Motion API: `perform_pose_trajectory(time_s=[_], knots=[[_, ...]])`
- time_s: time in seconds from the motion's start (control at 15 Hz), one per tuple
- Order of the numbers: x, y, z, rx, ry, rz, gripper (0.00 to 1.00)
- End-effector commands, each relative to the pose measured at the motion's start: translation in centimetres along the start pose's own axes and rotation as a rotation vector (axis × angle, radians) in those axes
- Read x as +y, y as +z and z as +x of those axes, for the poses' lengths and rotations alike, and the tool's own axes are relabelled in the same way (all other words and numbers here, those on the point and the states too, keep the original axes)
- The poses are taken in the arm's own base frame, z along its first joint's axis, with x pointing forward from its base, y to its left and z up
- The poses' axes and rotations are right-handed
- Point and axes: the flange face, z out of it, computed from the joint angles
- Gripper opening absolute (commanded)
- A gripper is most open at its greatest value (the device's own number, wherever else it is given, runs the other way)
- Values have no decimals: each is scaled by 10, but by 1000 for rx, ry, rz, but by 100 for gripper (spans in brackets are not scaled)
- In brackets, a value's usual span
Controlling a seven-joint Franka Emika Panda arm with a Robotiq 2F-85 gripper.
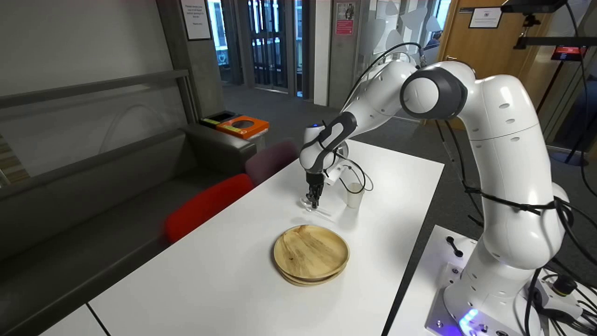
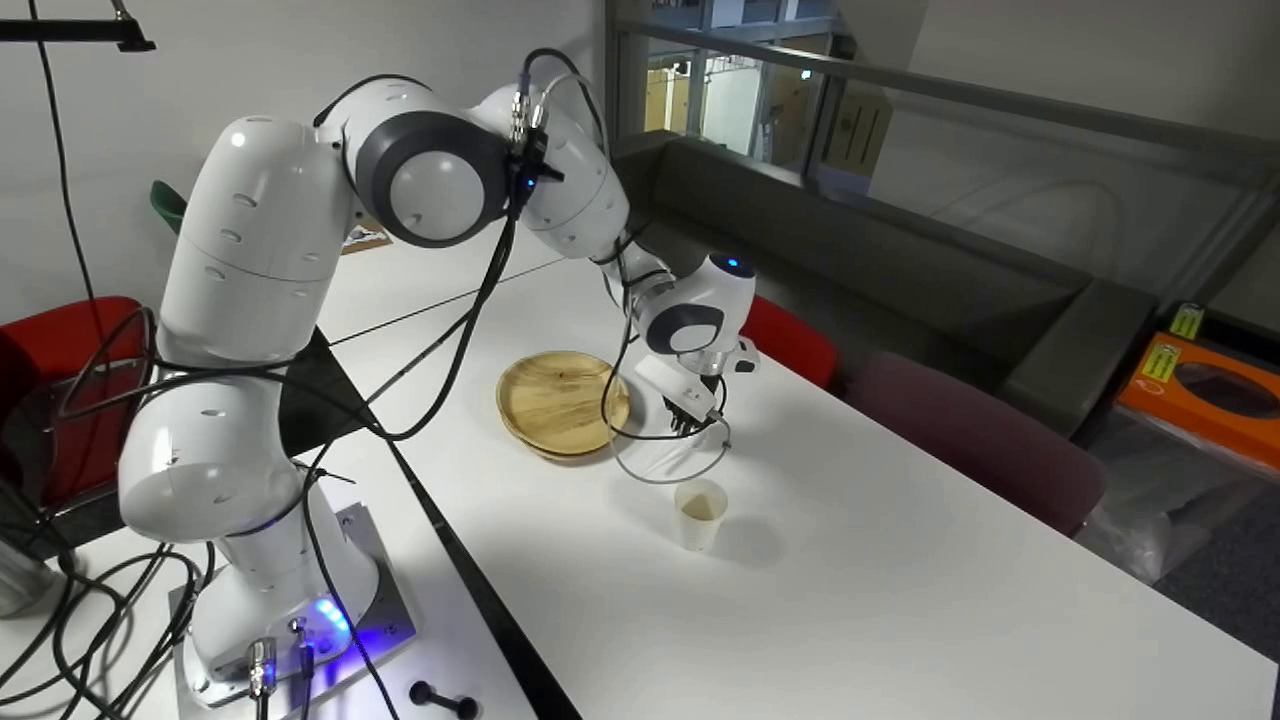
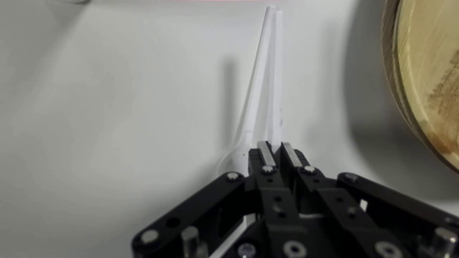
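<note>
The place looked like a shared office area, with a long grey padded bench (image 1: 112, 200), curved red chair (image 1: 210, 203), orange-lidded bin (image 1: 242, 132) and framed white printed notice (image 1: 195, 18).

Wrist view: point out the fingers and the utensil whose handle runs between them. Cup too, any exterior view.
Fingers (image 3: 266, 154): wrist view, metal tip of one.
Utensil (image 3: 276, 82): wrist view, along its handle.
Cup (image 2: 698, 530): in an exterior view, wall below the rim.

You look down throughout: high exteriors, close wrist.
Both share your table (image 1: 200, 289): base (image 1: 494, 294) near right in an exterior view, base (image 2: 250, 605) near left in an exterior view; wrist covers utensils (image 3: 276, 79).
</note>
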Motion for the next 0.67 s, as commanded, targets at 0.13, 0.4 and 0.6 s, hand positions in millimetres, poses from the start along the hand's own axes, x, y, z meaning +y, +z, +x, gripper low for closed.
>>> perform_pose_trajectory(time_s=[0.13, 0.4, 0.6], knots=[[-3, -18, -19, -18, 63, 30, 2], [-6, -24, -31, -19, 69, 43, 2], [-4, -30, -39, -21, 79, 57, 2]])
